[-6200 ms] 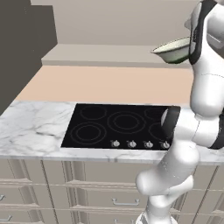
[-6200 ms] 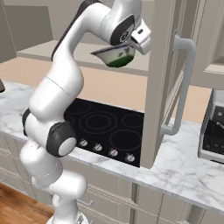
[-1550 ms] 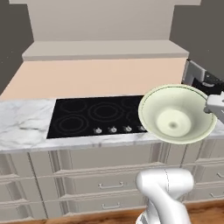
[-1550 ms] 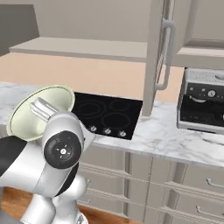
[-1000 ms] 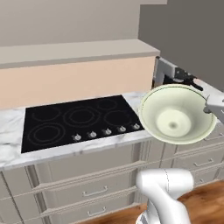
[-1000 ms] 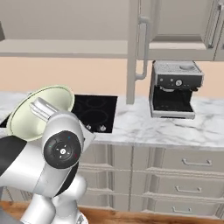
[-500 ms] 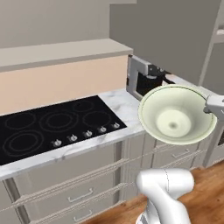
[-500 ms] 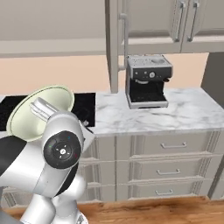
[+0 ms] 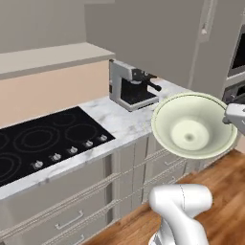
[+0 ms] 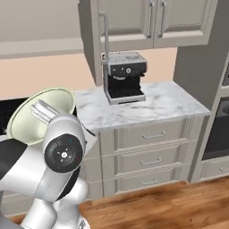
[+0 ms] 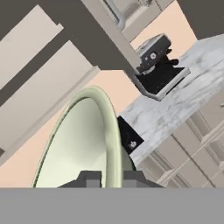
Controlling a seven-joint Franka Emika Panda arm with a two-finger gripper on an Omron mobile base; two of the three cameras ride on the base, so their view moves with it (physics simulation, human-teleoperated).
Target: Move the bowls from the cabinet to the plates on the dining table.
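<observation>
A pale cream-green bowl hangs tilted in front of the counter, its hollow facing the left base camera. My gripper is shut on its rim at the right side. In the right base view the bowl shows behind my arm, with the gripper on its edge. Seen from the hand, the bowl stands on edge and the gripper pinches its rim. The cabinet hangs above the counter, one door swung open. The plates and the dining table are out of view.
A coffee machine stands on the marble counter. The black cooktop lies to the left. Drawers line the counter front, an oven sits at the right, and wooden floor lies below.
The whole kitchen has slid to the left in both base views, so the camera has moved; the coffee machine and oven have come more fully into view. The bowl stays in the gripper as before.
</observation>
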